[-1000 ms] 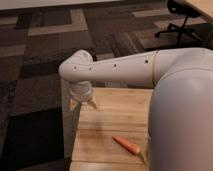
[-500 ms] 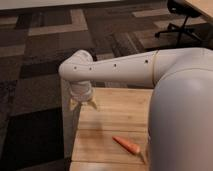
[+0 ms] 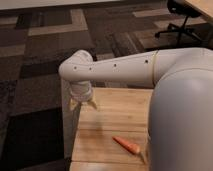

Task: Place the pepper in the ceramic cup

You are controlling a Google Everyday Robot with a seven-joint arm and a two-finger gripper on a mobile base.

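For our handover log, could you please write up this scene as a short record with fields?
end effector: open, empty, over the far left corner of the wooden table
pepper: lying flat on the table near its front edge, apart from the end effector
ceramic cup: not in view
arm: stretched across the table's far side
background: patterned carpet, office chair at the far right

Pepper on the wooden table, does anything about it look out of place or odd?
Nothing spilled or damaged. The pepper lies flat on the wooden table, apart from the end effector, which hangs open over the table's far left corner. Only oddity: no ceramic cup is in view.
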